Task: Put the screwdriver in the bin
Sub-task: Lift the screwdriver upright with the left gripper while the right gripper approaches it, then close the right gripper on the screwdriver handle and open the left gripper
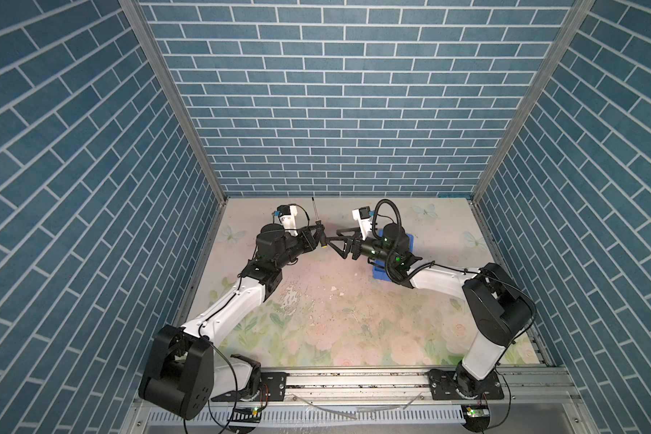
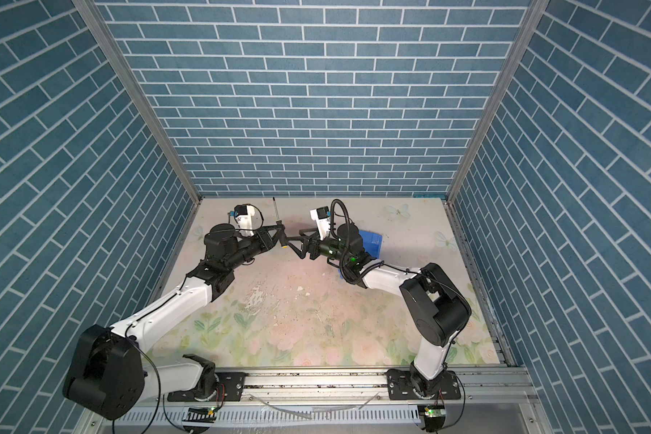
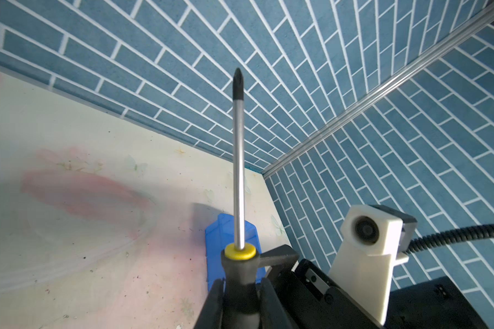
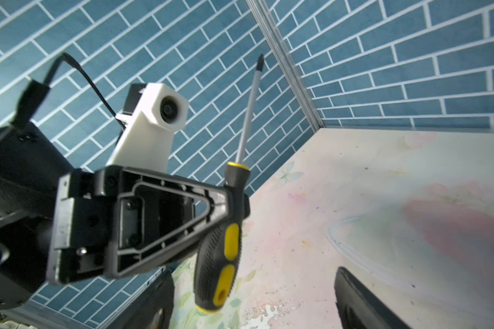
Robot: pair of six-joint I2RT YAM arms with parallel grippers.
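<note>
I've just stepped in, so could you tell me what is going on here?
The left gripper holds the screwdriver by its handle, shaft up, above the table. The right gripper faces it, jaws open, not gripping yet. The bin sits on the table, partly hidden under the right arm.

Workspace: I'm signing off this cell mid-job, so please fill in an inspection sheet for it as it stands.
Surface: floral mat, worn, with a flaked patch near the middle.
Job's things: screwdriver held off the mat, shaft up; bin on the mat, mostly hidden under the right arm.
Clutter: dark specks on the mat; nothing else seen.
Grippers: left tool shut on the screwdriver handle; right tool open, close by the handle's yellow end.
Cables: corrugated hose loops over the right wrist; clear tube lies along the front rail.
Surroundings: blue brick-pattern walls, metal corner posts.
</note>
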